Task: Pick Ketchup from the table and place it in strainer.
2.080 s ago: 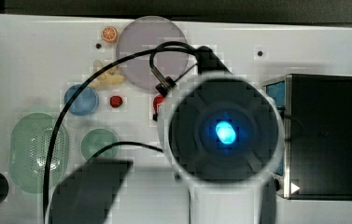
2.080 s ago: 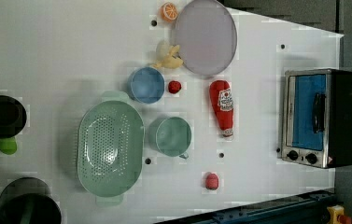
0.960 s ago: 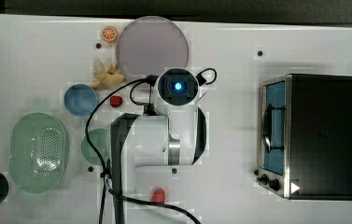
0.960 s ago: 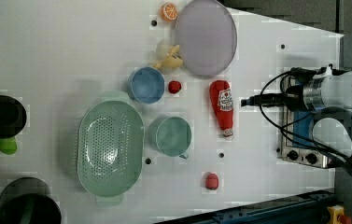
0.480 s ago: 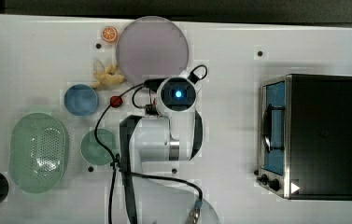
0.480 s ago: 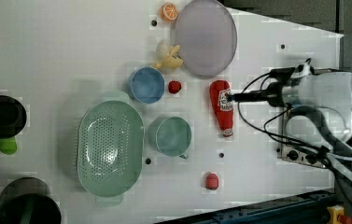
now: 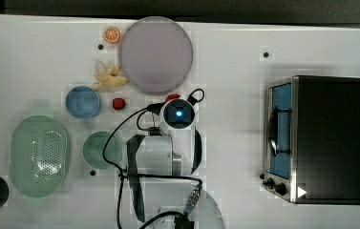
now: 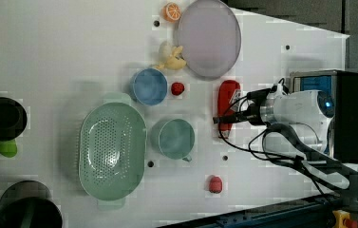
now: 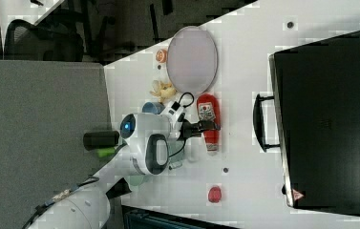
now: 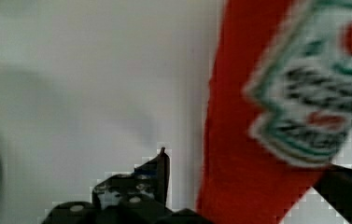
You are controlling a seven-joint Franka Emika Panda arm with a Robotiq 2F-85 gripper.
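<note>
The Ketchup [image 8: 228,95] is a slim red bottle lying flat on the white table, below the purple plate in the left view. My gripper [image 8: 220,118] hangs over the bottle's narrow end and is open. In the wrist view the bottle's red body and label [image 10: 276,116] run between my two dark fingers [image 10: 152,179], and the gripper [image 10: 248,186] straddles it. From the right view the gripper [image 9: 214,126] crosses the Ketchup [image 9: 208,110]. In the top view my hand covers most of the Ketchup [image 7: 172,98]. The pale green strainer [image 8: 87,142] sits at the left view's left, also seen as the strainer [image 7: 39,122].
A black toaster oven [image 7: 330,138] stands at the top view's right. A purple plate [image 7: 156,53], a blue bowl [image 7: 83,101], a small green bowl [image 7: 99,149], a yellow piece [image 7: 108,78], an orange slice [image 7: 112,34] and a dark-red berry [image 7: 118,103] surround the bottle. A red lump [image 8: 215,184] lies near the front.
My arm has dropped lower and, in the left view, shifted left until the gripper sits over the Ketchup. The bottle has turned and shifted slightly, and the other things have stayed put.
</note>
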